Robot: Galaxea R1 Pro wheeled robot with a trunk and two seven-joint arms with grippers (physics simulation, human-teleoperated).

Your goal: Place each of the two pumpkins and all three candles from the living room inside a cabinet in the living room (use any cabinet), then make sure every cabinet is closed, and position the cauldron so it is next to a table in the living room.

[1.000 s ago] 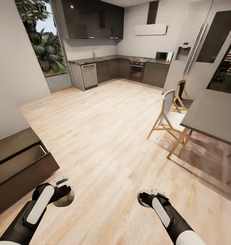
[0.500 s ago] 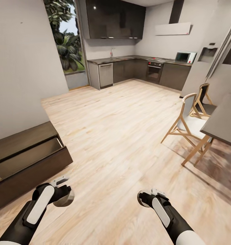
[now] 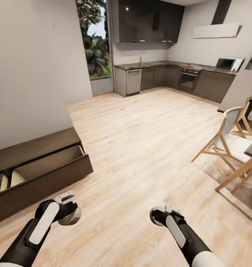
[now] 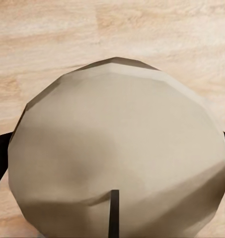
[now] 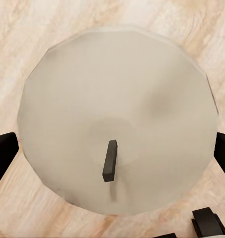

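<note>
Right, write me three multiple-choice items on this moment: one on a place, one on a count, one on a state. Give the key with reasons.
1. Where does the dark-brown cabinet stand?
A. Against the wall on the robot's left
B. Beside the oven
C. Under the window

2. How many candles is the robot carrying?
A. None
B. One
C. Two

3. What state is the cabinet's drawer in?
A. Pushed shut
B. Pulled open
C. Taken out and lying on the floor

Key:
1. A: the cabinet sits low along the grey wall on the left of the head view.
2. C: the left gripper clasps the left candle, and the right gripper clasps the right candle, with dark fingers on both sides of each.
3. B: the drawer juts out over the floor, and its pale inside shows.
</note>
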